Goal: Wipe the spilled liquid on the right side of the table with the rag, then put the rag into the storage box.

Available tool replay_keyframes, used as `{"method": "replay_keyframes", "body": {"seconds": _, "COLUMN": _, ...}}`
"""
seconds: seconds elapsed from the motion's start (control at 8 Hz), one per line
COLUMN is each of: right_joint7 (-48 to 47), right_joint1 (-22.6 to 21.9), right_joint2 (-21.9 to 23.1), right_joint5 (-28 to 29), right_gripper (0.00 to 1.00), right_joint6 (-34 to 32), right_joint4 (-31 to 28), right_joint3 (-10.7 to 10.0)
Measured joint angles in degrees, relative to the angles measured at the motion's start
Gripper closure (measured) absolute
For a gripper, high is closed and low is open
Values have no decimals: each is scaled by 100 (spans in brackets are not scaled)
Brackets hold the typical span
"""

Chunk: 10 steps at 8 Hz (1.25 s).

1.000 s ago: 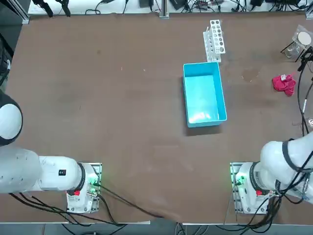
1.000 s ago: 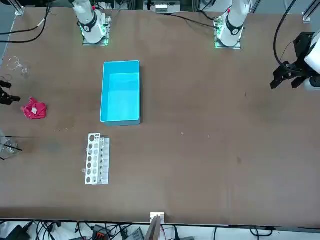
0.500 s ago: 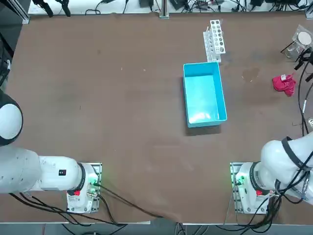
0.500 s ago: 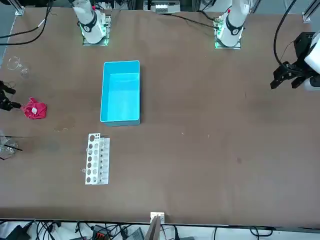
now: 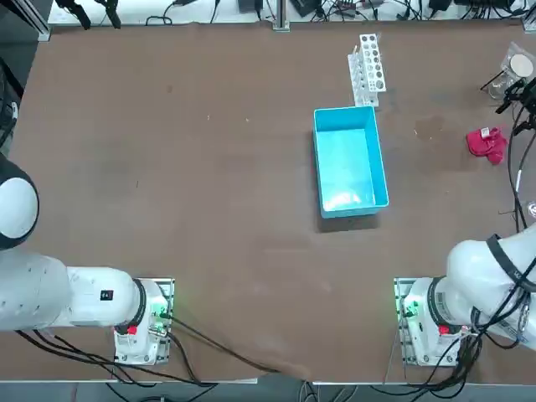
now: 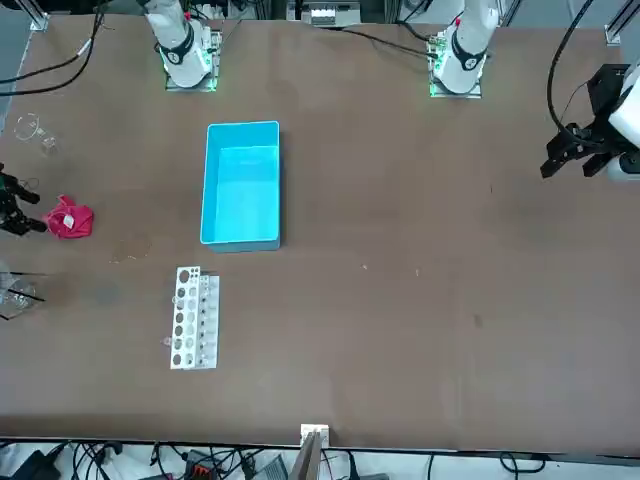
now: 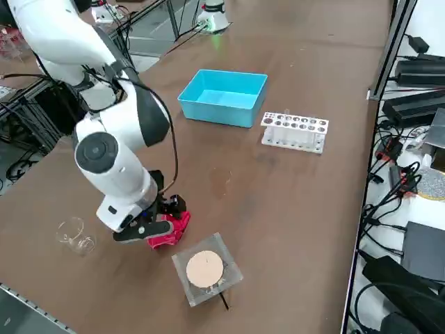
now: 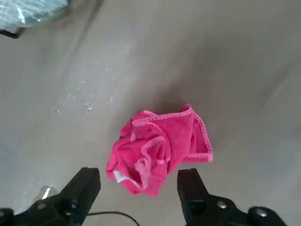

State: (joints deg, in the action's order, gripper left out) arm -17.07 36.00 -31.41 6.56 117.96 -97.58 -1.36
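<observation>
Rag [image 8: 160, 148], magenta-red and small, lying crumpled on the brown counter [image 5: 209, 209], toward the far right part in the top view. With soft folds, a paler stitched edge, and a small white tag [image 8: 123, 178] showing at one side. Close to it, the right tool [image 8: 138, 179], with its two black fingers spread well apart, pinching nothing. From the wrist, seen with the rag ahead of the open gap, loose and not gripped. In the right side view, seen partly overlapping the rag; cannot tell from there if touching it or only just above. Behind this tool, the white right arm [image 7: 111, 160], reaching low over the counter, with black cable [image 7: 174, 146] along it. To the left of the rag in the top view, the spilled liquid [image 8: 89, 107], faint, as small shiny drops on the counter, apart from the cloth. More to the left, the storage box [image 5: 350, 162], light blue, rectangular, standing upright with open top. Just beyond the box, the white rack [image 5: 370, 67] with round holes, near to it but with a gap visible in the front view. Also on the counter, a clear glass vessel [image 7: 76, 238] and a clear packet [image 7: 224, 261] with a round pale disc [image 7: 204, 269], on opposite sides of the rag in the right side view.
</observation>
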Motion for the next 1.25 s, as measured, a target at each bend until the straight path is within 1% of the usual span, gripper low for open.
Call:
{"method": "replay_keyframes", "body": {"seconds": 0.38, "right_joint7": -17, "right_joint1": 22, "right_joint2": -215, "right_joint5": 1, "right_gripper": 0, "right_joint6": 66, "right_joint4": -8, "right_joint3": -2}}
{"method": "replay_keyframes", "body": {"seconds": 0.62, "right_joint7": -18, "right_joint1": 32, "right_joint2": -272, "right_joint5": 1, "right_gripper": 7, "right_joint6": 68, "right_joint4": -10, "right_joint3": -1}}
{"method": "replay_keyframes", "body": {"seconds": 0.75, "right_joint7": -17, "right_joint1": 31, "right_joint2": -270, "right_joint5": 1, "right_gripper": 17, "right_joint6": 23, "right_joint4": -11, "right_joint3": 5}}
{"method": "replay_keyframes", "body": {"seconds": 0.88, "right_joint7": 1, "right_joint1": 31, "right_joint2": -268, "right_joint5": 1, "right_gripper": 37, "right_joint6": -33, "right_joint4": -11, "right_joint3": 6}}
{"method": "replay_keyframes", "body": {"seconds": 1.0, "right_joint7": 7, "right_joint1": 34, "right_joint2": -266, "right_joint5": 1, "right_gripper": 50, "right_joint6": -53, "right_joint4": -11, "right_joint3": 6}}
{"method": "replay_keyframes", "body": {"seconds": 1.12, "right_joint7": 10, "right_joint1": 38, "right_joint2": -264, "right_joint5": 1, "right_gripper": 55, "right_joint6": -68, "right_joint4": -11, "right_joint3": 5}}
{"method": "replay_keyframes", "body": {"seconds": 1.25, "right_joint7": 10, "right_joint1": 41, "right_joint2": -260, "right_joint5": 1, "right_gripper": 76, "right_joint6": -96, "right_joint4": -11, "right_joint3": 5}}
